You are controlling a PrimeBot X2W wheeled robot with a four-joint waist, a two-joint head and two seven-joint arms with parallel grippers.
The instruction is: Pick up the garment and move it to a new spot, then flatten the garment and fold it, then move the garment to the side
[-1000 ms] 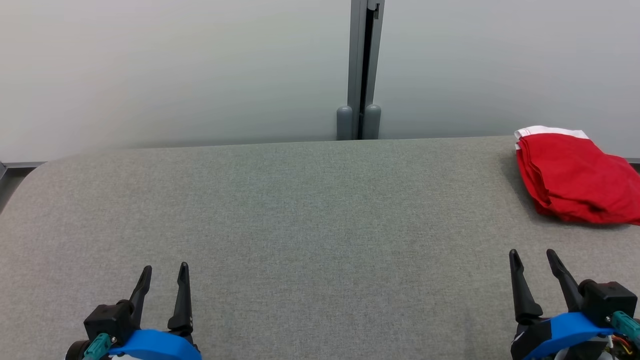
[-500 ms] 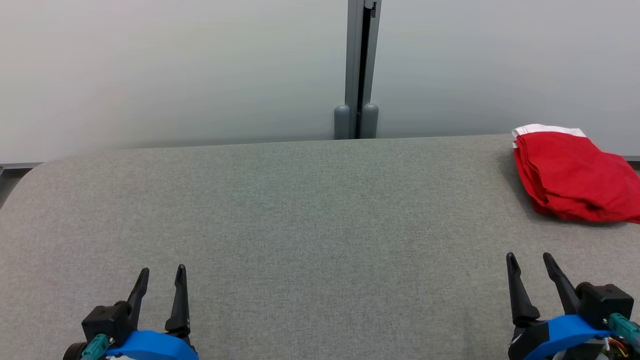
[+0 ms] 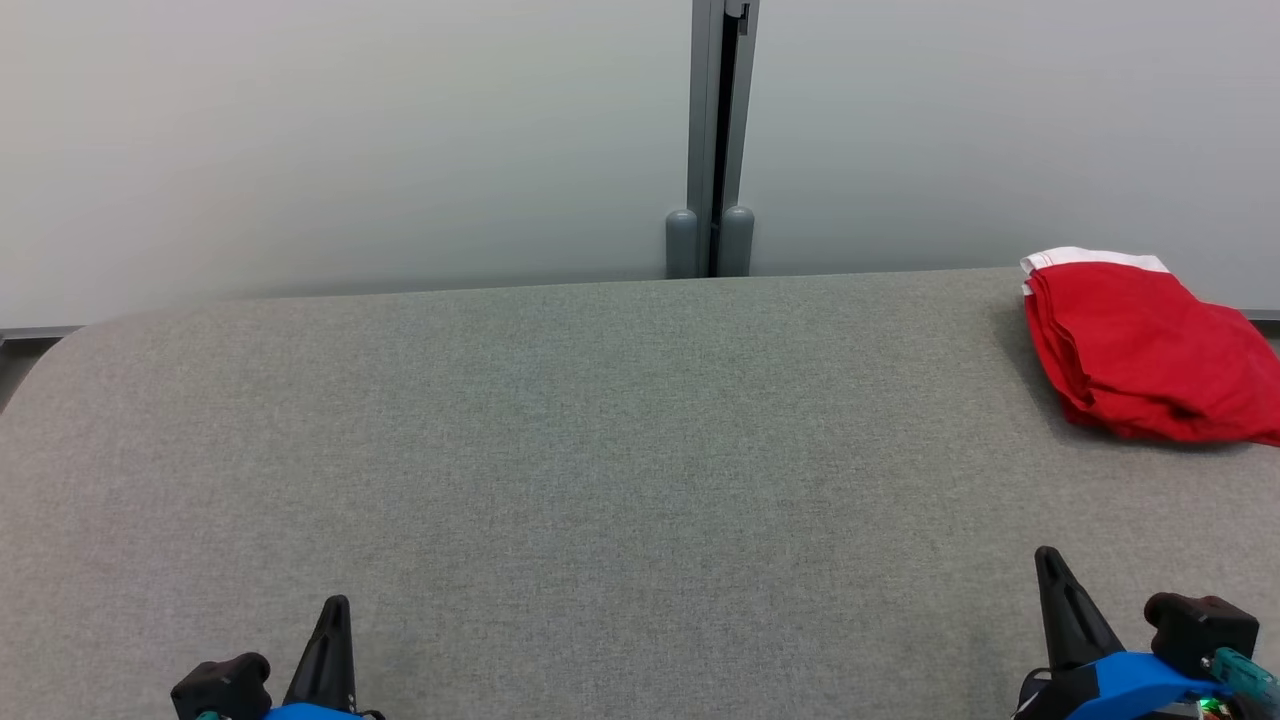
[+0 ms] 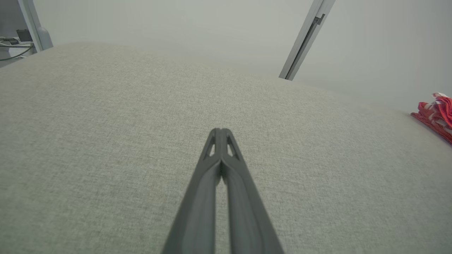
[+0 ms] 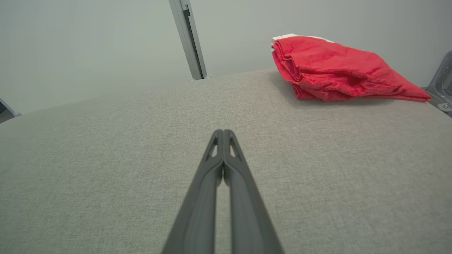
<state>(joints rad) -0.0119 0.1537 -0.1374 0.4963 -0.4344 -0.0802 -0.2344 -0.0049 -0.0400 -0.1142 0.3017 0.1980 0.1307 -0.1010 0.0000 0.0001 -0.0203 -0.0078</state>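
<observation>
Grey table (image 3: 600, 450), folded red garment (image 3: 1130, 350) far right

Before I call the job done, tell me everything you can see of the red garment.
The red garment is a soft, knit-looking cloth, folded into a compact stack of several layers, with a white band at its far edge. It lies on the grey fabric-covered table, in the far right part. The layered fold edges face left; the top is lightly creased and the stack thins toward the right. Only the table touches it.
</observation>
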